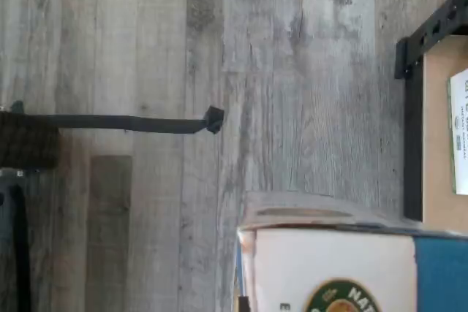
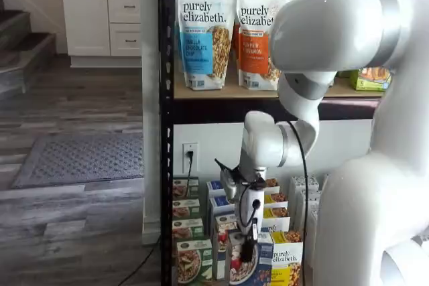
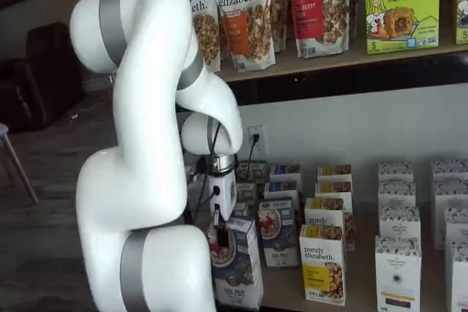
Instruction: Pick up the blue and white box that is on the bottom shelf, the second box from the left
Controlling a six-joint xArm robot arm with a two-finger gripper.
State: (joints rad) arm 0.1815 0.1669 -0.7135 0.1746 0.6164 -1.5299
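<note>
The blue and white box sits forward of the other rows on the bottom shelf, slightly tilted. It also shows in a shelf view, and close up in the wrist view with its white top and blue front. My gripper hangs down over the box's top edge, its black fingers closed on the box. The gripper shows in both shelf views. The shelf surface is mostly hidden by boxes.
Green-fronted boxes stand left of the held box and yellow-fronted ones right of it. White boxes fill the right side. Granola bags stand on the upper board. A black post edges the rack. A black leg reaches into the wrist view from the left.
</note>
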